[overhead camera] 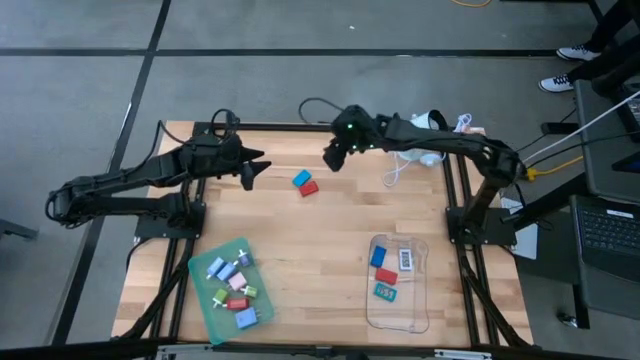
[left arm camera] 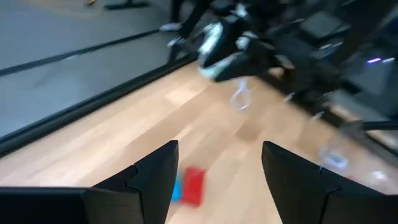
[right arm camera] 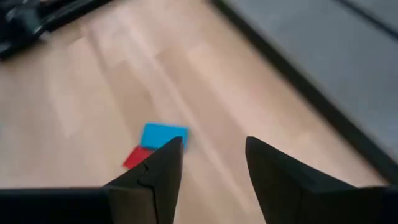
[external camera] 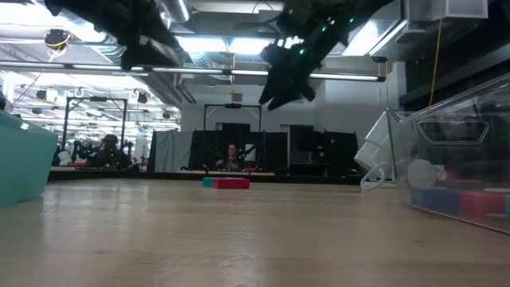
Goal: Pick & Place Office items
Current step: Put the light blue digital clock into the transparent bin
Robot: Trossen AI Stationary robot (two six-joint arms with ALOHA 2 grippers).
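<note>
A blue piece (overhead camera: 301, 178) and a red piece (overhead camera: 309, 187) lie side by side on the wooden table near its far middle; they also show in the low view (external camera: 227, 182). My right gripper (overhead camera: 333, 158) hangs open above the table, a little to the right of them, and sees the blue piece (right arm camera: 163, 134) and the red piece (right arm camera: 137, 155) past its fingers. My left gripper (overhead camera: 252, 170) hangs open to their left, with nothing between its fingers (left arm camera: 216, 180); the red piece (left arm camera: 194, 185) shows beyond them.
A green tray (overhead camera: 205, 290) at the near left holds several small pieces. A clear tray (overhead camera: 400, 318) at the near right holds a few more. A white corded device (overhead camera: 428, 125) lies at the far right. Bare wood lies between the trays.
</note>
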